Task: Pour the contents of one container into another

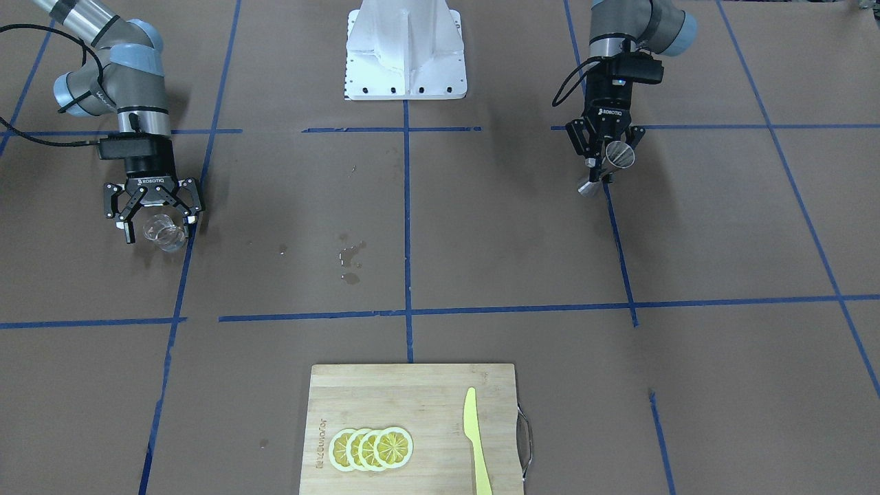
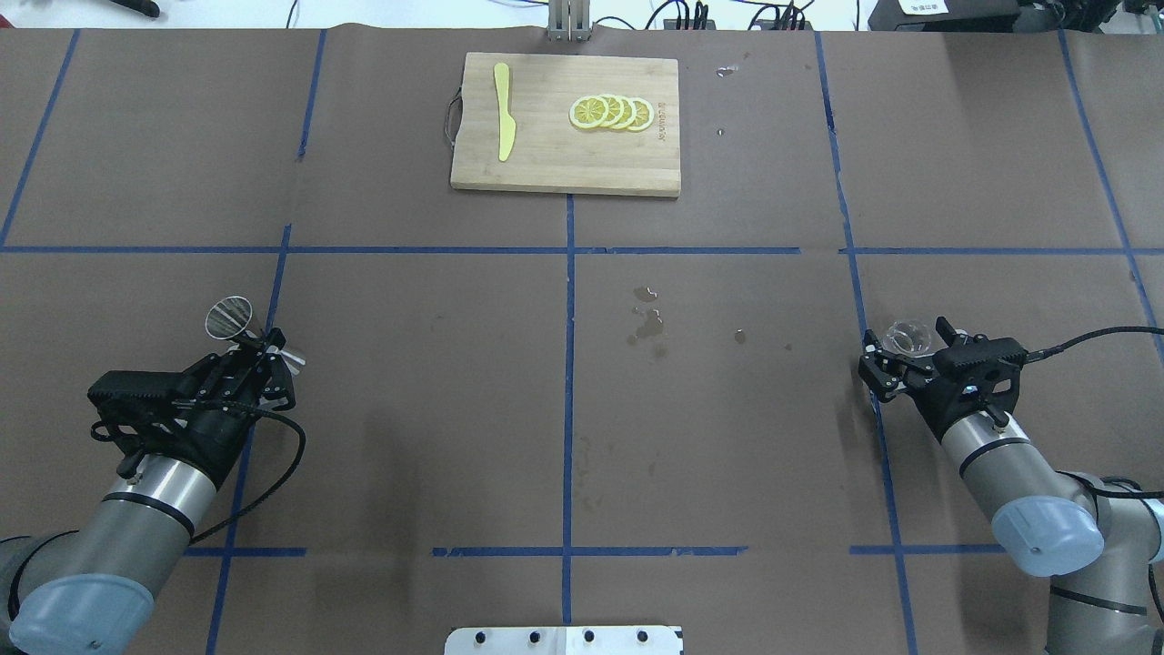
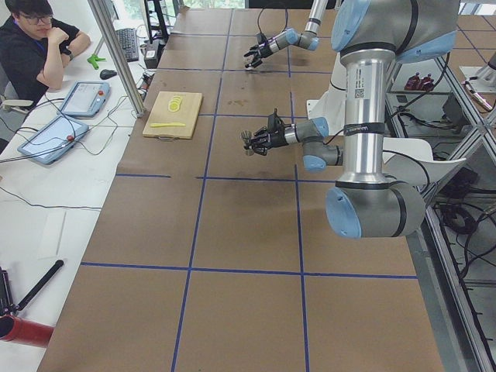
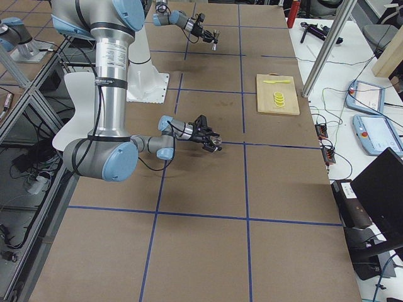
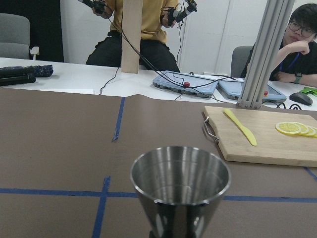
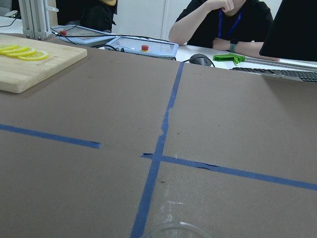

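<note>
Brown paper crossed by blue tape lines covers the table point(image 2: 409, 409). On the robot's left side, the left gripper point(image 2: 265, 347) is pinched on the narrow waist of a steel jigger point(image 2: 228, 317). The jigger's wide open cup sticks out just past the fingertips, on the far side of them. From the left wrist camera the cup stands upright, mouth up, and what shows of its inside looks bare steel.

Well apart, on the right side of the table, the right gripper point(image 2: 906, 342) has a small clear glass point(image 2: 908, 335) between its fingers, one finger on each side of the glass. In the front-facing view the fingers look widely set around it, open and not yet gripping it. The right wrist camera catches only the glass's rim at the bottom edge.

Between the two arms, near the table's middle, a few wet spots point(image 2: 647, 318) darken the paper. At the far edge lies a wooden cutting board point(image 2: 546, 164) with a row of overlapping lemon slices point(image 2: 611, 112) and a yellow knife point(image 2: 504, 123).
</note>
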Controlling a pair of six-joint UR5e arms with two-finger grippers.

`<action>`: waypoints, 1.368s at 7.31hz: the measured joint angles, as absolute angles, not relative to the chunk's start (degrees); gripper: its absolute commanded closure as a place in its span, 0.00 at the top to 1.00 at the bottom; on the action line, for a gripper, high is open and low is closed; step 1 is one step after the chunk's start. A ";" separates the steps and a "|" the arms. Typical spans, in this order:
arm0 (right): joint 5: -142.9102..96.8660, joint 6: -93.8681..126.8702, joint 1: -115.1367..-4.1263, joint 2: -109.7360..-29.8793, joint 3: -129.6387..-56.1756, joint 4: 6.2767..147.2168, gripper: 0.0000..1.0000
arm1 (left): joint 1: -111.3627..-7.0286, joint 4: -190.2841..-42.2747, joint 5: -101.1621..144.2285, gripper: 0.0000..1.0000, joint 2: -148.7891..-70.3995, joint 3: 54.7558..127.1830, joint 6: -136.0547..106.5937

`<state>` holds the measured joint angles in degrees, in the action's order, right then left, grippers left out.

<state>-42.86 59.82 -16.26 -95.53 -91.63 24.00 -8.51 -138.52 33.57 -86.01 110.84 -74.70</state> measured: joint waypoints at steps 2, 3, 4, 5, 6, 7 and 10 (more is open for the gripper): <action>-42.89 60.13 -16.13 -95.42 -91.50 23.92 1.00 | -8.48 -138.52 33.57 0.00 -86.04 110.83 -74.71; -42.89 60.26 -16.04 -95.31 -91.56 23.91 1.00 | -8.45 -138.52 33.57 0.00 -86.07 110.83 -74.71; -42.91 60.33 -15.86 -95.24 -91.60 23.91 1.00 | -8.45 -138.52 33.57 0.00 -86.13 110.83 -74.71; -42.93 60.38 -15.59 -95.21 -91.60 23.91 1.00 | -8.44 -138.54 33.58 0.00 -86.29 110.83 -74.71; -42.93 60.43 -15.34 -95.19 -91.54 23.91 1.00 | -8.45 -138.57 33.57 0.00 -86.51 110.83 -74.71; -42.94 60.48 -15.09 -95.19 -91.40 23.91 0.99 | -8.46 -138.59 33.57 0.00 -86.60 110.80 -74.71; -42.91 60.55 -14.80 -95.19 -90.80 23.83 0.86 | -8.45 -138.60 33.57 0.00 -86.65 110.79 -74.65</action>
<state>-42.91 60.55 -14.80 -95.19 -90.80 23.83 -8.45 -138.60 33.57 -86.65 110.79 -74.65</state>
